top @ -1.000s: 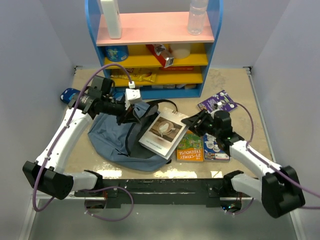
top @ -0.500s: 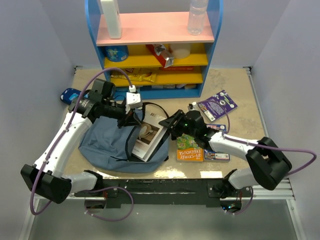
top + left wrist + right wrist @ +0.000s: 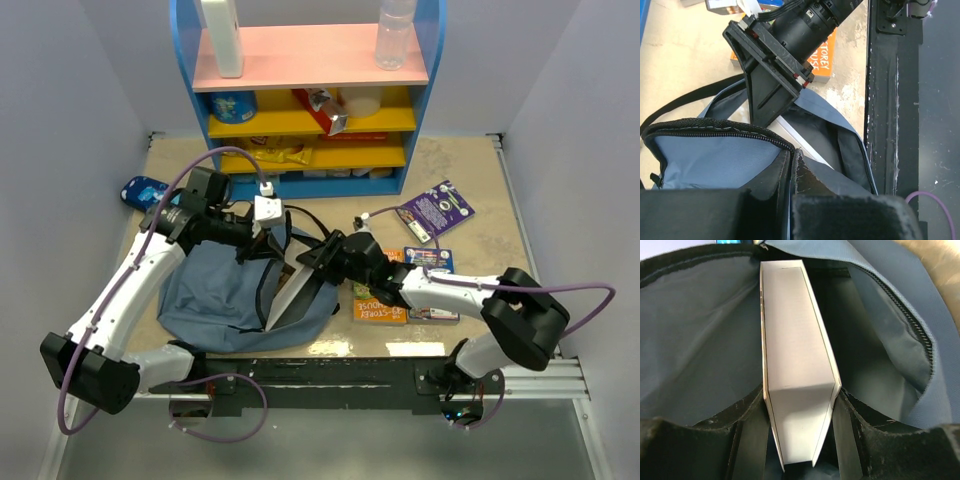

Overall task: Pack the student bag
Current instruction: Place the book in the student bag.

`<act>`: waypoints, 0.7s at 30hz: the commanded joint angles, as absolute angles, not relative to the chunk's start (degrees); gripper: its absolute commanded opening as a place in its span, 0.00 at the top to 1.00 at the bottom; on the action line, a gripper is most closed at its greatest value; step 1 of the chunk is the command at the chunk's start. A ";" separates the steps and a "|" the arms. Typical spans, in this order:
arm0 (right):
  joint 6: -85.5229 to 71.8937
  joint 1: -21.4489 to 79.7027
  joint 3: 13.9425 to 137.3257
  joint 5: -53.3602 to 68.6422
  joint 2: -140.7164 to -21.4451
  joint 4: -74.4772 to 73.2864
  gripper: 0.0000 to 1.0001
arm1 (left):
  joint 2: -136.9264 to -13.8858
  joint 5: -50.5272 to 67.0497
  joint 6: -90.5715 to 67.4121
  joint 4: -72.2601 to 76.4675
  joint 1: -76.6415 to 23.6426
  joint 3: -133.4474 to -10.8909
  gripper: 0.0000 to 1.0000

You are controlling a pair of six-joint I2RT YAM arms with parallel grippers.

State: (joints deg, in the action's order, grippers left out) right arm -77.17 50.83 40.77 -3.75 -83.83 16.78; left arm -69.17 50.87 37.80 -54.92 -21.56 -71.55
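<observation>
- Left pincer (image 3: 262, 238), seen from above, is pressed together on the far rim of the student bag (image 3: 210, 295), which lies near-left on the table (image 3: 480, 180); right pincer (image 3: 318, 262) pinches a white book (image 3: 292, 292) partly inside its mouth.
- From your left wrist, bag fabric is nipped between the fingers (image 3: 850, 215), holding the zipper edge (image 3: 715, 132) up and open.
- From your right wrist, the book stands on edge between the pads (image 3: 900, 450), dark lining (image 3: 700, 340) on both sides.
- You're mid-insertion, I judge; next, push the book deeper leftward, then release only once it rests inside.
</observation>
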 commanded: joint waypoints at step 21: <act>-66.36 53.70 48.06 8.34 -98.40 21.53 0.84 | -67.15 60.20 51.49 -63.10 -21.88 -73.21 1.00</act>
State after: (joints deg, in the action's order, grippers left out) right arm -74.70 53.01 40.97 1.50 -89.30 21.10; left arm -68.03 52.95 44.36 -59.81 -21.85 -70.50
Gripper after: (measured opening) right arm 0.494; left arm 0.029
